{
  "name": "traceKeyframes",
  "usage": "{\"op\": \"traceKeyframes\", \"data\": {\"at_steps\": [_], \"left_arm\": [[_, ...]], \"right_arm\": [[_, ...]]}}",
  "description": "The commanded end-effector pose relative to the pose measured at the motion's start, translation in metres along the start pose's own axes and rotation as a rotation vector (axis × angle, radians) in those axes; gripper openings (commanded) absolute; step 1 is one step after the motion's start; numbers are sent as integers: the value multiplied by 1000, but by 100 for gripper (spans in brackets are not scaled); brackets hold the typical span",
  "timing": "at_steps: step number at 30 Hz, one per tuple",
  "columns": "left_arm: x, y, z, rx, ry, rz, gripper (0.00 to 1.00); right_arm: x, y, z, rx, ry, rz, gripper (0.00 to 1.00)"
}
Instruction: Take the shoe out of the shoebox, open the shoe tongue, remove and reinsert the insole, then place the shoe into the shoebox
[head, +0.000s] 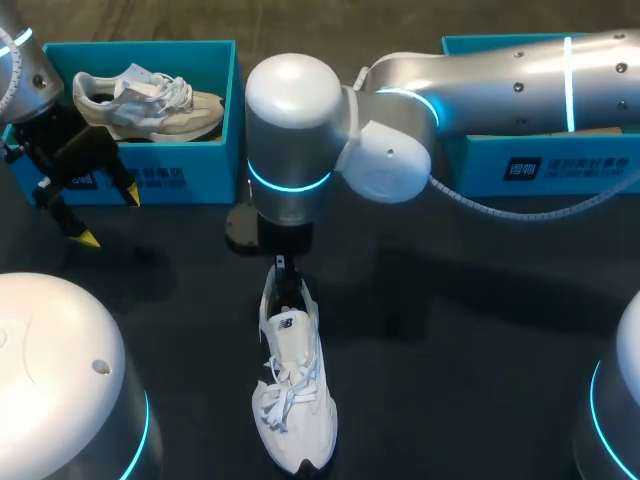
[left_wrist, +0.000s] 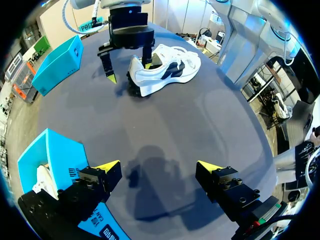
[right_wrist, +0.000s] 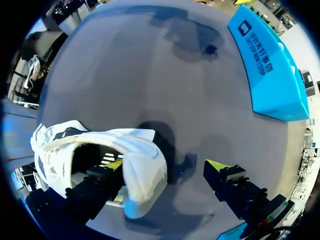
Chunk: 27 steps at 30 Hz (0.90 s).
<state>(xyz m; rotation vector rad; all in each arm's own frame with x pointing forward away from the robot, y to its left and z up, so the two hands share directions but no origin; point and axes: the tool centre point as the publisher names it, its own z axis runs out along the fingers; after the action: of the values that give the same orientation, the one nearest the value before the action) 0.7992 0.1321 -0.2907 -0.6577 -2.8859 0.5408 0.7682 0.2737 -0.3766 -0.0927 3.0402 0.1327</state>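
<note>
The shoe (head: 295, 380) lies on the table (head: 450, 350), out of any box, toe toward the robot and heel (right_wrist: 145, 170) under the right wrist. The right tool (right_wrist: 165, 164) is open: one finger is down inside the heel opening and the other stands outside, apart from the shoe, so the heel wall is between them but not gripped. If the tool closes here it may catch only the soft collar, and the shoe could tip, twist or slide when pulled. The inner finger might also pin the insole down and not free it. The left tool (left_wrist: 157, 167) hangs open and empty near the left box (head: 190, 175), well apart from the shoe, so nothing steadies the toe. The loose laces (head: 280, 385) could snag a finger or keep the tongue (head: 291, 322) from folding back. In the head view the right arm covers the heel and almost all of its tool. The insole cannot be made out in any view, and whether the tongue is opened is unclear. The arm also covers the right box (head: 540, 165), hiding its inside. The left box holds a second shoe (head: 145, 100), so which box this shoe belongs in cannot be told.
</note>
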Motion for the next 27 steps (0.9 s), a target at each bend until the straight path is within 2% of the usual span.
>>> {"op": "traceKeyframes", "data": {"at_steps": [1, 6, 8, 9, 10, 12, 13, 21, 27], "left_arm": [[0, -1, 0, -4, 0, -1, 100], [0, -1, 0, -4, 0, -1, 100], [0, -1, 0, -4, 0, -1, 100], [0, -1, 0, -4, 0, -1, 100], [0, -1, 0, -4, 0, -1, 100], [0, -1, 0, -4, 0, -1, 100], [0, -1, 0, -4, 0, -1, 100], [0, -1, 0, -4, 0, -1, 100], [0, -1, 0, -4, 0, -1, 100]], "right_arm": [[-3, 2, 11, 4, 15, 0, 100], [-3, 1, 17, 14, 37, -2, 100], [-2, 1, 19, 12, 42, -2, 89], [-2, 1, 21, 12, 45, -2, 76], [-1, 1, 22, 12, 50, -2, 47], [0, 1, 23, 11, 55, 0, 24], [1, 0, 24, 9, 56, 1, 1], [9, 1, 14, 26, 34, 1, 0], [11, -3, 6, 9, 16, 21, 0]]}}
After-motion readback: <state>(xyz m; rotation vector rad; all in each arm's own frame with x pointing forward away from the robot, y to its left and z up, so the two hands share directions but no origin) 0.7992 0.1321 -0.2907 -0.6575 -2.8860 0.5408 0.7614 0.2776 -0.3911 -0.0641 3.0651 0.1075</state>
